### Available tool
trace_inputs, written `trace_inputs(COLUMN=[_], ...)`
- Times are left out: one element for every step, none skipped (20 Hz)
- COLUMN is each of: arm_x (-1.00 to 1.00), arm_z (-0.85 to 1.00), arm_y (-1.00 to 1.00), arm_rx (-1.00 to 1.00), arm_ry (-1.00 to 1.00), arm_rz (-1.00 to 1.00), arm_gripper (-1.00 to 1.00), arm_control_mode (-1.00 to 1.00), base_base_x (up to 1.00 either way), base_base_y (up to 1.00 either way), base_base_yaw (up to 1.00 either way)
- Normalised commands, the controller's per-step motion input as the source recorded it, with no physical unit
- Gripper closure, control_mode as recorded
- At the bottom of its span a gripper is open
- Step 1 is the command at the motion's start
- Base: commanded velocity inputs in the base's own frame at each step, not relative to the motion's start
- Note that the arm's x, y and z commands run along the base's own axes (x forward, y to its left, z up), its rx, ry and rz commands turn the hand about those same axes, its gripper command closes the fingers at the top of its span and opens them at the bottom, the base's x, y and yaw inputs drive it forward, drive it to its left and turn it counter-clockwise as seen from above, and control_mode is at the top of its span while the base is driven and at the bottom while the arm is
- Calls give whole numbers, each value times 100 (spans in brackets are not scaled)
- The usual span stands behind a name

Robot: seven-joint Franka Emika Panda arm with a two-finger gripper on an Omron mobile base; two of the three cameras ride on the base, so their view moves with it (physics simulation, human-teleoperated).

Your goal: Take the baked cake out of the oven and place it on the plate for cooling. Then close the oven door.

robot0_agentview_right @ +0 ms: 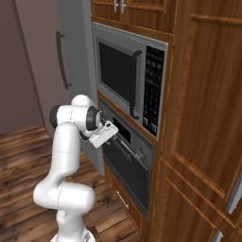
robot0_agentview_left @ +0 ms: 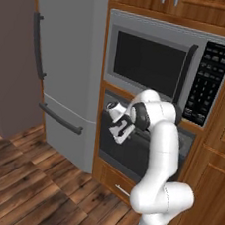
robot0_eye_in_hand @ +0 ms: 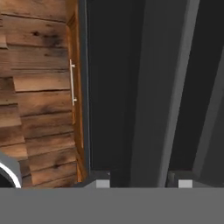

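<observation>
Opening step: gripper (robot0_eye_in_hand: 142,181) at bottom centre of the hand view sits narrowed around the oven door (robot0_eye_in_hand: 109,87) handle (robot0_eye_in_hand: 151,92), door shut at frame centre, cake unseen; next probably needs a downward pull.

text: none legible | microwave keypad (robot0_agentview_left: 208,81), upper right of left base view: rows of pale marks, too small to read | same keypad, upper middle of right base view: unreadable | oven control strip (robot0_agentview_right: 127,137), centre of right base view: display blurred, no digits made out
</observation>
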Motion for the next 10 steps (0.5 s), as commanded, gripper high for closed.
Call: trace_inputs(arm_x=[-61, -65, -73, -74, -74, -69, -56, -44, -40, -39], arm_z=[-100, -100, -100, -100, -100, -100, -90, -80, -78, -79], arm_y=[59, 66, 74, 75, 74, 74, 74, 76, 76, 76], arm_rx=[0, 0, 0, 0, 0, 0, 0, 0, 0, 0], arm_ry=[31, 30, 30, 30, 30, 29, 27, 25, 27, 27], arm_rz=[-5, -3, 0, 0, 0, 0, 0, 0, 0, 0], arm_gripper=[100, 100, 100, 100, 100, 100, 100, 100, 100, 100], arm_control_mode=[-100, -100, -100, -100, -100, -100, -100, -100, -100, -100], base_base_x=[0, 0, 0, 0, 0, 0, 0, 0, 0, 0], base_base_y=[0, 0, 0, 0, 0, 0, 0, 0, 0, 0], base_base_yaw=[0, 0, 0, 0, 0, 0, 0, 0, 0, 0])
